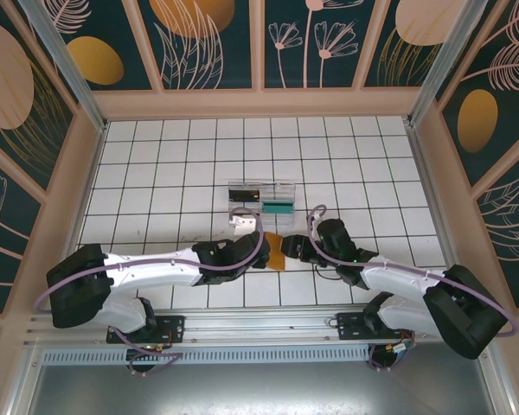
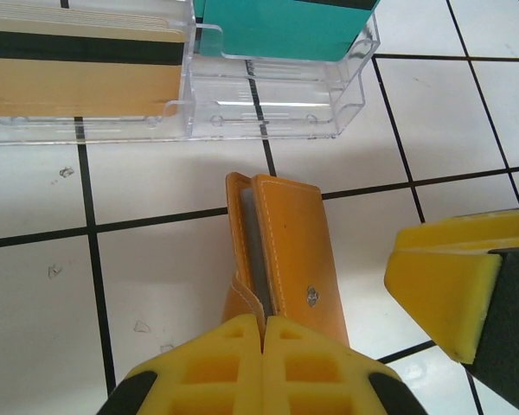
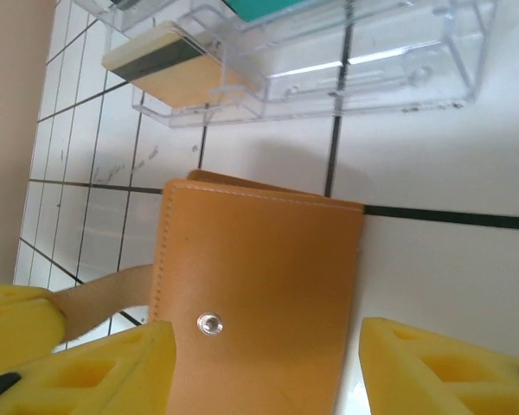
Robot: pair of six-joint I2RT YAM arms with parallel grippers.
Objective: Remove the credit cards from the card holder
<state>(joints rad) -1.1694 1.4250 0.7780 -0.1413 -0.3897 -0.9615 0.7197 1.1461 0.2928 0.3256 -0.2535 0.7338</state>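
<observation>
Card holder — grey lining, left wrist

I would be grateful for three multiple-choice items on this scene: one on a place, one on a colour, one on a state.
1. Where is the card holder relative to the clear tray?
A. Inside it.
B. Above the tiles, on the arms' side.
C. Beyond it, by the wall.
2. What colour is the card in the tray's right-hand compartment?
A. Red.
B. White.
C. Teal.
3. How is the right gripper?
A. Open astride the card holder.
B. Shut on a card.
C. Shut on the tray.
Answers: B, it is held above tiles nearer the bases; C, it is plainly teal; A, its pads stand apart, the holder between.
</observation>
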